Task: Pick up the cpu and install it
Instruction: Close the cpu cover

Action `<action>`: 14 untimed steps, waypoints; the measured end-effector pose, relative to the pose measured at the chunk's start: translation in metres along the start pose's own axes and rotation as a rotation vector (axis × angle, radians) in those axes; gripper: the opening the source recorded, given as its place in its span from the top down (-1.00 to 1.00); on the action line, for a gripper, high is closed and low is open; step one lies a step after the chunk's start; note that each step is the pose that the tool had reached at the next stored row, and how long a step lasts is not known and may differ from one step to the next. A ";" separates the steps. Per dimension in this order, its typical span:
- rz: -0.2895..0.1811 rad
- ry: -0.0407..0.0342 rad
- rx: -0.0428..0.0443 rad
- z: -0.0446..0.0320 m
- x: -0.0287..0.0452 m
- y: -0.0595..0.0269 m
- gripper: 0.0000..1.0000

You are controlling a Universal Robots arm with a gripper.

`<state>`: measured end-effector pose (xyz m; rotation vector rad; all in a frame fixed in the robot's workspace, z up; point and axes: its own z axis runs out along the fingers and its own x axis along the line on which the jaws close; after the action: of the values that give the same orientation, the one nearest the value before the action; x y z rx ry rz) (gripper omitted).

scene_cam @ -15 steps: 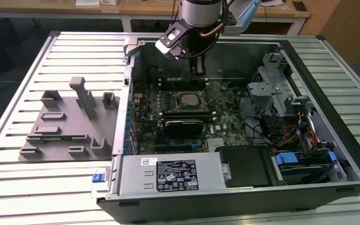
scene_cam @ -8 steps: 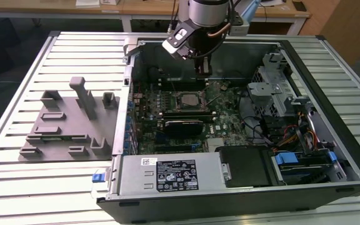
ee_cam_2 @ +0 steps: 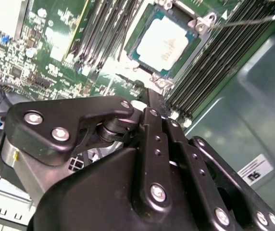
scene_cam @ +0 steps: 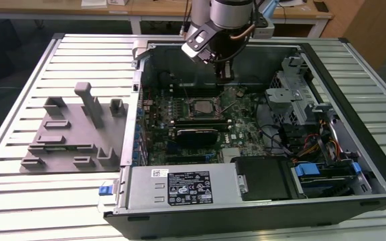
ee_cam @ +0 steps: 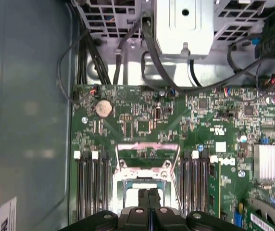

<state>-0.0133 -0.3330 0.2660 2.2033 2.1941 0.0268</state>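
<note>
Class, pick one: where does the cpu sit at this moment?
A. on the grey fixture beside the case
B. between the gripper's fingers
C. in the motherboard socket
C: in the second wrist view the cpu lies flat inside the socket frame on the motherboard.

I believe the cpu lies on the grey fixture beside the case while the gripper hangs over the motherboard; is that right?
Not quite: the cpu lies in the socket on the motherboard, as the second wrist view shows. The gripper does hang over the motherboard.
</note>
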 end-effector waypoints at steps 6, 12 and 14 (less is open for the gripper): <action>0.000 0.0000 0.0000 0.0005 0.0001 0.0138 0.79; 0.000 0.0000 0.0000 0.0009 0.0002 0.0264 0.79; 0.000 0.0000 0.0000 0.0011 0.0002 0.0312 0.79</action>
<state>0.0178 -0.3330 0.2660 2.2032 2.1942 0.0268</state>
